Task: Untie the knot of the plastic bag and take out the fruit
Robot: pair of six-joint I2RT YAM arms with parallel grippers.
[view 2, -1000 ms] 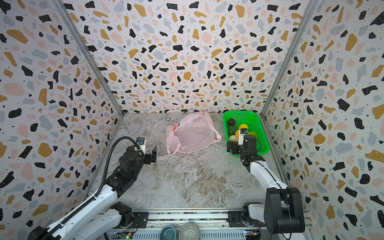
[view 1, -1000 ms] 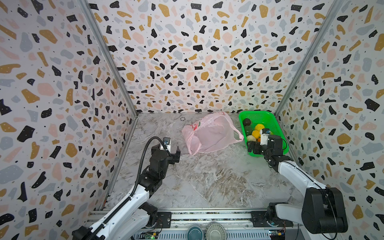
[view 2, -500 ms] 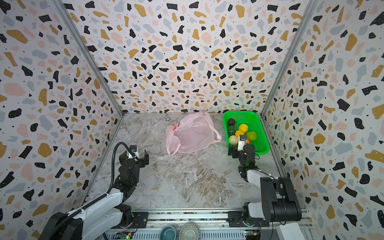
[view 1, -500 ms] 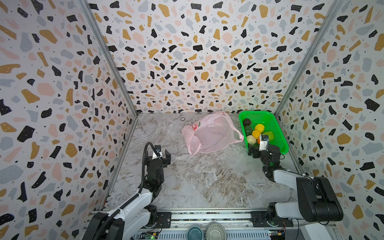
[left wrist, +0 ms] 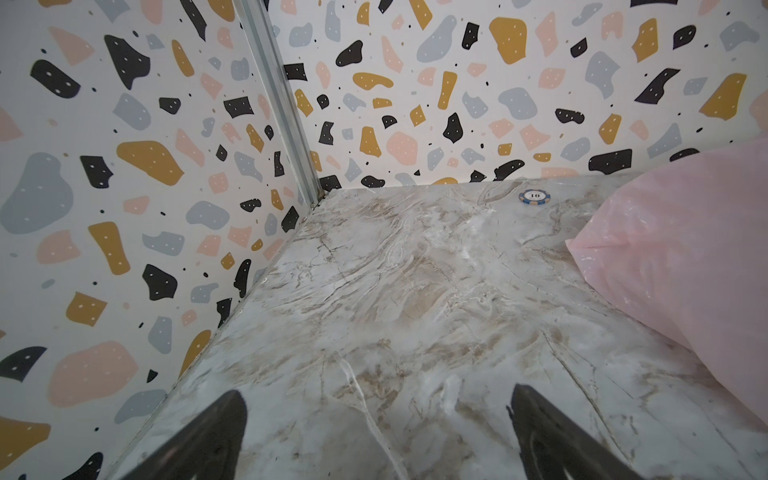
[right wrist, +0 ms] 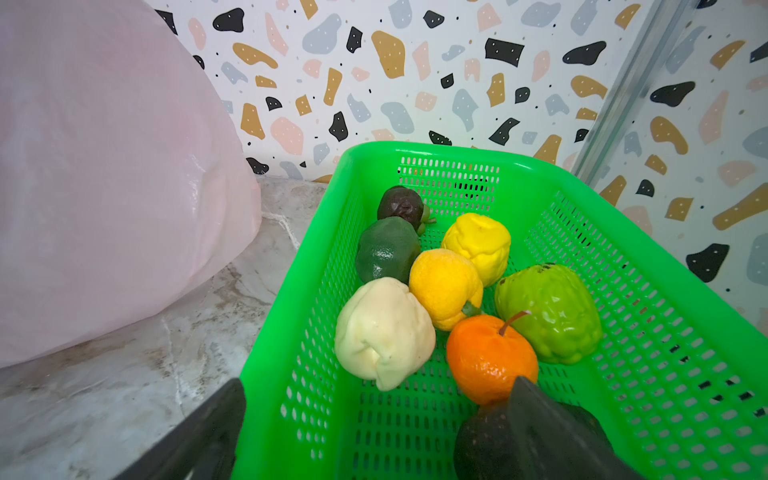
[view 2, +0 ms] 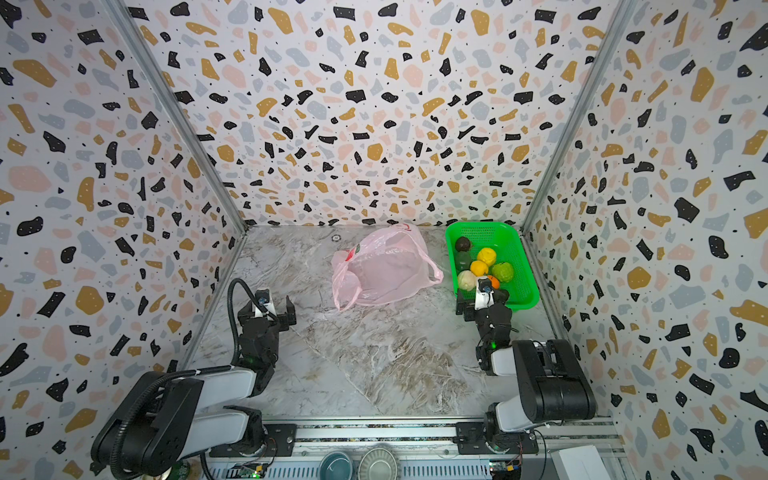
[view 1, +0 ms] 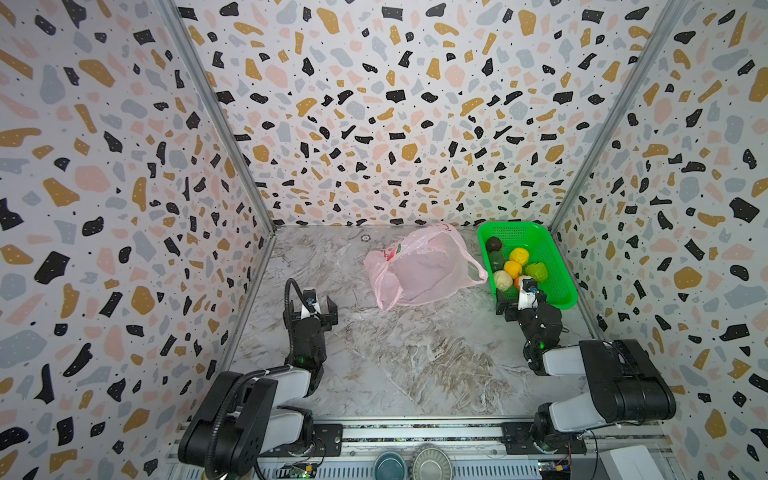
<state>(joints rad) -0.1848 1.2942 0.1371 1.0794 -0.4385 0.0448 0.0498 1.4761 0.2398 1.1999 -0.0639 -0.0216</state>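
Fruit (right wrist: pixel 446 286) lies in the green basket (right wrist: pixel 457 151), far right. Nearest, the left end effector (left wrist: pixel 376 392) hangs spread, empty, over bare surface (left wrist: pixel 374 291); the right end effector (right wrist: pixel 378 381), likewise released, straddles the basket's near rim, one finger (right wrist: pixel 552 428) hiding part of a dark piece (right wrist: pixel 473 444). Beside the basket, the limp pink bag (view 1: pixel 424 270), probably light and slippery, suits a pinch at its loop handle (view 1: pixel 484 275). No knot shows; contents unclear.

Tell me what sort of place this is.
Probably a robot test booth: speckled walls enclose a marble tabletop, left arm and right arm share a front rail, and fruit lies in a green basket.
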